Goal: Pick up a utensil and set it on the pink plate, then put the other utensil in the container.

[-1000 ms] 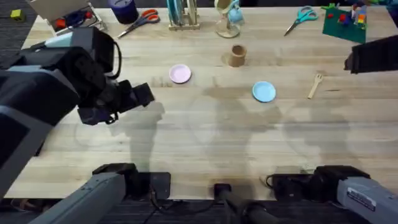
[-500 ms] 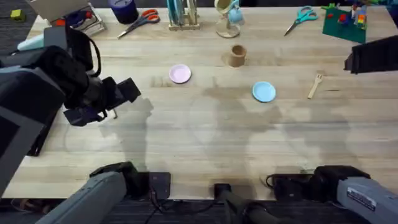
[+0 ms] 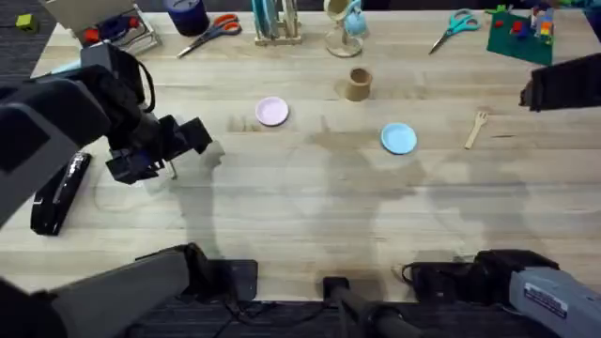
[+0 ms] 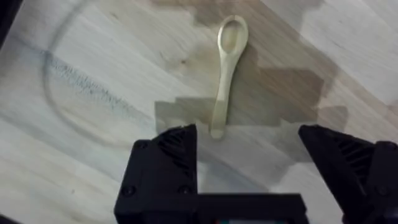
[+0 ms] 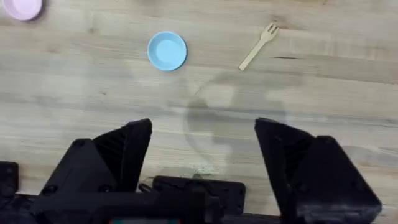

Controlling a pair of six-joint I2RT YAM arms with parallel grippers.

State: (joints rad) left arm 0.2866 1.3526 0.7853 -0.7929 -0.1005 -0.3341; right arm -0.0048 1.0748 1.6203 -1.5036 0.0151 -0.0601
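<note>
The utensil, a pale wooden spoon (image 4: 225,68), lies flat on the table. My left gripper (image 4: 247,130) is open just above it, and the handle's end sits between the black fingertips (image 4: 177,146) without touching them. From overhead, that gripper (image 3: 161,155) hovers over the table's left part. The pink plate (image 3: 271,112) is right of it and bare. Further back stands the tan container (image 3: 358,84). At the right lies the other utensil, a wooden fork (image 3: 476,130) (image 5: 258,46). My right gripper (image 5: 202,127) is open, high above the near table, holding nothing.
A light blue plate (image 3: 398,138) sits between the pink plate and the fork. A black stapler (image 3: 60,192) lies by the left edge. Along the back are orange scissors (image 3: 214,30), a wooden rack (image 3: 275,26), teal scissors (image 3: 454,26) and a green brick plate (image 3: 520,36).
My left arm has swung left and dropped lower toward the table, uncovering the stapler. The right arm, plates, fork and container have not moved.
</note>
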